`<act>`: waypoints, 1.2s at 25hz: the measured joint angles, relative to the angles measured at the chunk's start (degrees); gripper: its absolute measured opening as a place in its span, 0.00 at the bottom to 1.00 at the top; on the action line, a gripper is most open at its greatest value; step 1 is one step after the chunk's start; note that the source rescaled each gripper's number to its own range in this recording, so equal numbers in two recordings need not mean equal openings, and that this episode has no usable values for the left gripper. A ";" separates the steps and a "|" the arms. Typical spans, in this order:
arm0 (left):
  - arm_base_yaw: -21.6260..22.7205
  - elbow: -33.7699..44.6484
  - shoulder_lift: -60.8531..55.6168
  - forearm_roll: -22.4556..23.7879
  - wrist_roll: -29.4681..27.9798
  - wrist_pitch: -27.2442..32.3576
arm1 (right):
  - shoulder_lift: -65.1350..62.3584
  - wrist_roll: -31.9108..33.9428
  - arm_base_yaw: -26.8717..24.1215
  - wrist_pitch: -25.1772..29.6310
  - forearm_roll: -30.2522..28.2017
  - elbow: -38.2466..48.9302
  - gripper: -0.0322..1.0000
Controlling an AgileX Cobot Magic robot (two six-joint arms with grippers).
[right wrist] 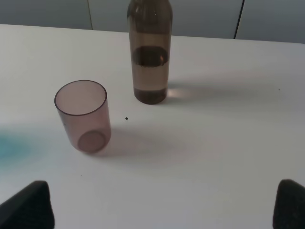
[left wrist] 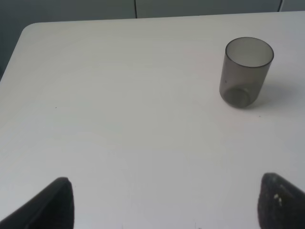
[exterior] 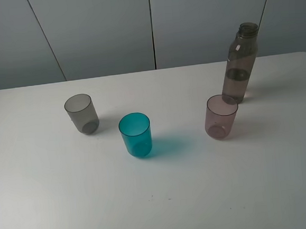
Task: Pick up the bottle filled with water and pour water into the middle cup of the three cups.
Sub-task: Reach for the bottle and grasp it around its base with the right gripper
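Note:
The smoky-brown bottle (exterior: 240,62) stands upright, uncapped, at the back right of the white table (exterior: 165,203); it also shows in the right wrist view (right wrist: 150,52), part full of water. The teal-blue middle cup (exterior: 135,135) stands between the smoky grey cup (exterior: 81,113) and the pinkish-mauve cup (exterior: 221,116). The left gripper (left wrist: 164,202) is open and empty, well short of the grey cup (left wrist: 246,71). The right gripper (right wrist: 164,205) is open and empty, short of the mauve cup (right wrist: 84,116) and the bottle. Neither gripper shows in the exterior view.
Grey wall panels (exterior: 104,28) stand behind the table's far edge. The table's left corner (left wrist: 28,28) shows in the left wrist view. A teal glow (right wrist: 12,145) from the middle cup lies at the edge of the right wrist view.

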 joint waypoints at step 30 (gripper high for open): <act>0.00 0.00 0.00 0.00 0.00 0.00 | 21.83 -1.98 0.00 -7.93 1.23 -9.88 1.00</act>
